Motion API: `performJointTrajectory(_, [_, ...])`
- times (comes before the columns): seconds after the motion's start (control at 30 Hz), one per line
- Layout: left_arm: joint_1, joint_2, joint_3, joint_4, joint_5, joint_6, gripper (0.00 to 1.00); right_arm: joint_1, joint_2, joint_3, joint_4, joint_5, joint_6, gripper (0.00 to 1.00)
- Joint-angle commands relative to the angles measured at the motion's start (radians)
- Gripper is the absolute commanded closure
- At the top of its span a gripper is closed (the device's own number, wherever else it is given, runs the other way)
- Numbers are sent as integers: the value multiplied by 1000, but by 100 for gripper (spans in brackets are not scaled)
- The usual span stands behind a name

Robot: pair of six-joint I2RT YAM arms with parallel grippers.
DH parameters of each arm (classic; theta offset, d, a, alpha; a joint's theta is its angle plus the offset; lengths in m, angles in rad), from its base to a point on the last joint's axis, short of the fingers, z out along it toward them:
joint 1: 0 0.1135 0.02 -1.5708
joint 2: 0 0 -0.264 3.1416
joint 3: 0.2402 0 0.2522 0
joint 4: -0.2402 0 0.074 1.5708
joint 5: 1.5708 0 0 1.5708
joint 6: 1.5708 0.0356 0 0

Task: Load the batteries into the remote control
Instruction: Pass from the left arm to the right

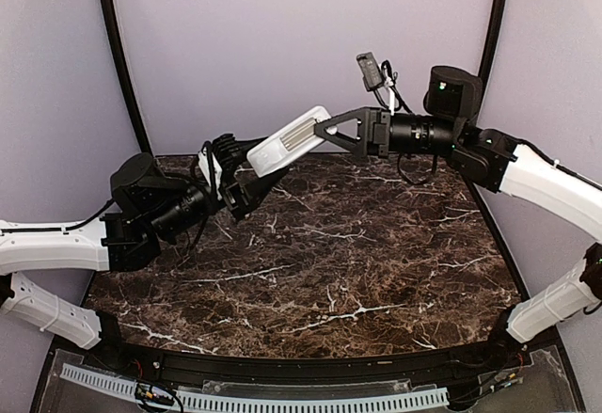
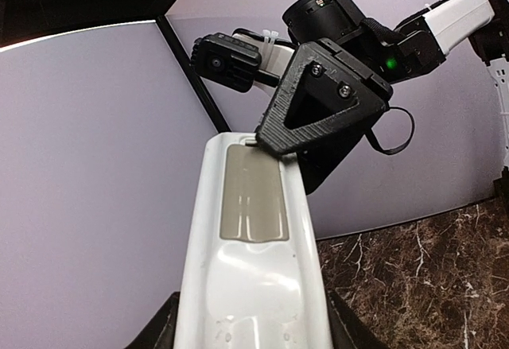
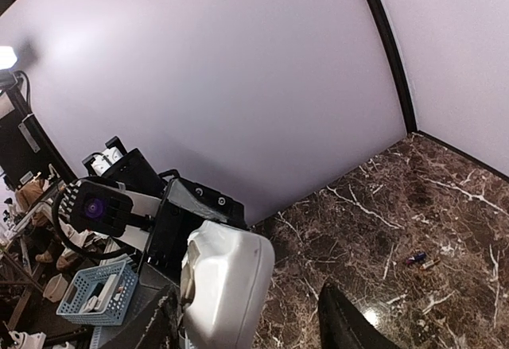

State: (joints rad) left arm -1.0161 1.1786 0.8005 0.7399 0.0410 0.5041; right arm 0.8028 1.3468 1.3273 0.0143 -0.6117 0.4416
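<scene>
My left gripper [image 1: 246, 192] is shut on the white remote control [image 1: 287, 142] and holds it tilted up, well above the marble table [image 1: 376, 272]. In the left wrist view the remote [image 2: 250, 285] lies between my fingers, with a grey recessed panel [image 2: 253, 194] facing the camera. My right gripper [image 1: 329, 131] is at the remote's far end, jaws apart on either side of it [image 3: 227, 285], one finger [image 2: 318, 102] touching the end edge. Two tiny batteries [image 3: 421, 260] lie on the marble, seen only in the right wrist view.
A black-framed purple backdrop [image 1: 310, 37] closes in the table on three sides. A blue basket [image 3: 91, 293] stands beyond the table's front side. The right arm's wrist camera [image 2: 227, 61] hangs close above the remote's end.
</scene>
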Motion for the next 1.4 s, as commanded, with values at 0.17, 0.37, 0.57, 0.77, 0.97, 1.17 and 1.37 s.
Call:
performJointTrajectory(0.17, [-12, 2, -17, 43, -14, 14, 100, 24, 20, 5, 110, -59, 38, 58])
performJointTrajectory(0.37, [-16, 13, -9, 41, -22, 24, 100, 32, 37, 31, 65, -35, 27, 60])
performJointTrajectory(0.57, [-22, 26, 1, 41, -30, 36, 100, 42, 59, 44, 49, -41, 21, 70])
performJointTrajectory(0.77, [-22, 21, 2, 31, -30, 34, 100, 44, 63, 57, 32, -56, -2, 85])
performJointTrajectory(0.97, [-23, 13, 9, -5, -30, 13, 99, 42, 66, 99, -56, -51, -79, 100])
performJointTrajectory(1.17, [-22, -29, 50, -203, 111, -97, 26, 41, 63, 176, -226, -110, -260, 100])
performJointTrajectory(1.37, [-20, -32, 165, -487, 301, -228, 11, 41, 60, 238, -433, -168, -484, 100])
